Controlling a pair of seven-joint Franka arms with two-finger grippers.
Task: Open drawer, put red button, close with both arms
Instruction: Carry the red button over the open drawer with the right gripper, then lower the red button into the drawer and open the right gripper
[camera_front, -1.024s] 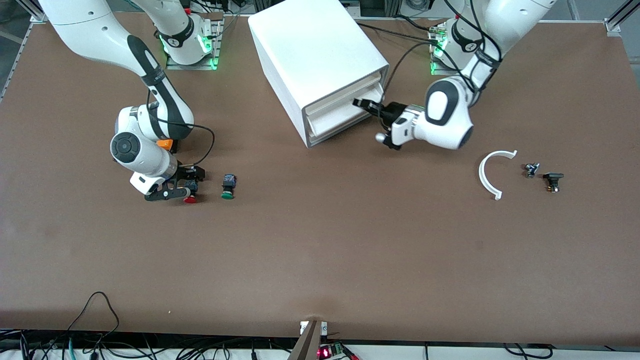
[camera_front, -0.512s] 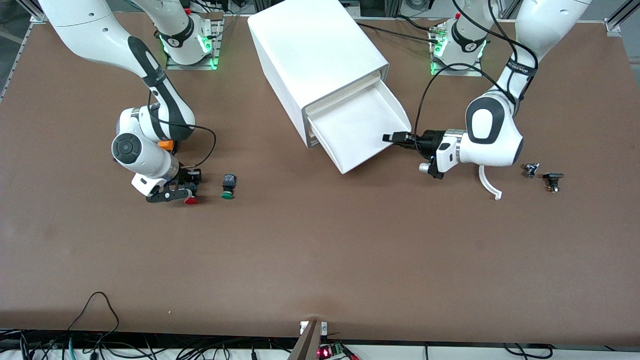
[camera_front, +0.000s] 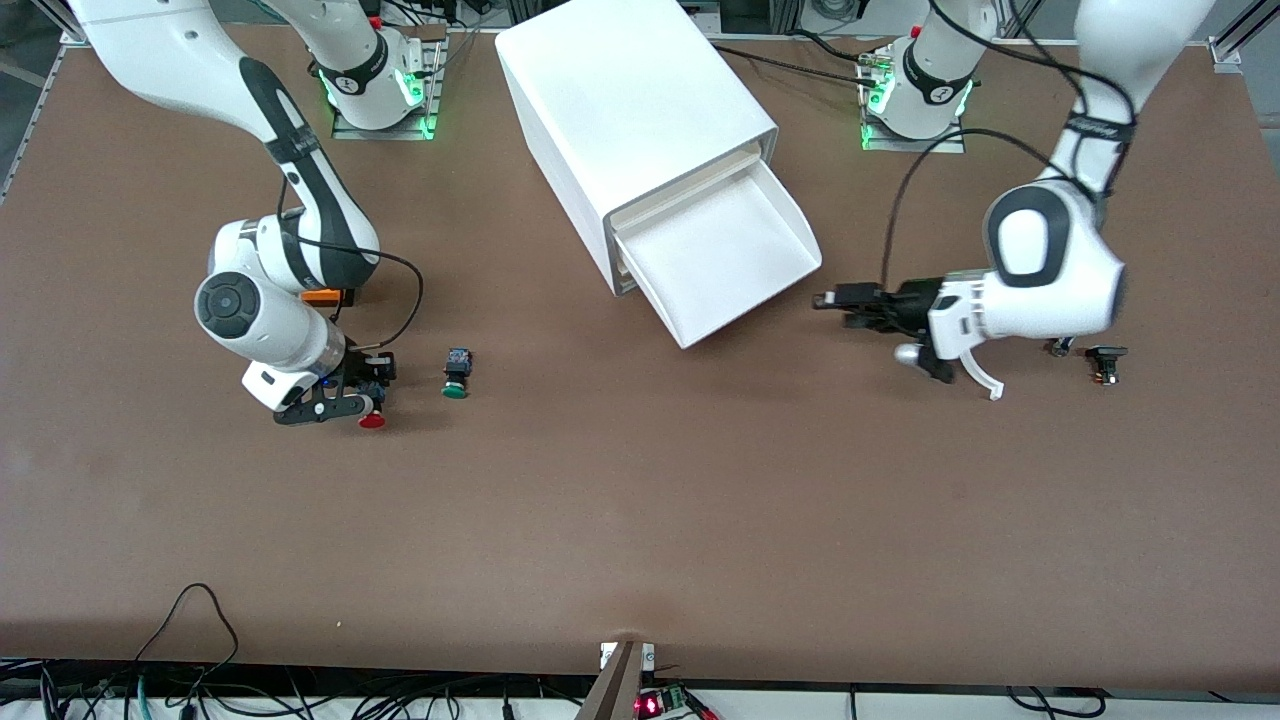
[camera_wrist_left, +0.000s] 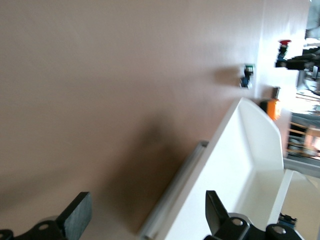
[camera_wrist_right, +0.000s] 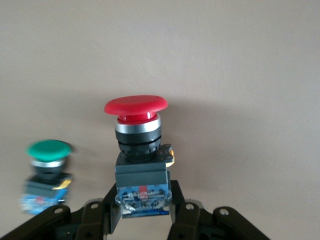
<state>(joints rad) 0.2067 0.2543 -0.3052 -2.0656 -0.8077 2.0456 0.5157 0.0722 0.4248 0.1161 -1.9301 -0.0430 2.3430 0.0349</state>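
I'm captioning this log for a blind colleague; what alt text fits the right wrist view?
The right gripper clamps the dark body of the red button, cap pointing away from the camera, over the brown table. The green-capped button lies beside it.

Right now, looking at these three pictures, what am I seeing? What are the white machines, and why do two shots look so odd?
Those are two robot arms at a brown table. The wide picture comes from a high camera facing them; the odd ones come from cameras on each wrist. The right gripper is shut on the red button, seen close up in its wrist view, with a green button lying beside it. In the middle stands a white cabinet with its drawer pulled open. The left gripper is open, holds nothing and hovers beside the drawer's front. Toward the left arm's end lie a white curved piece and some small dark parts.
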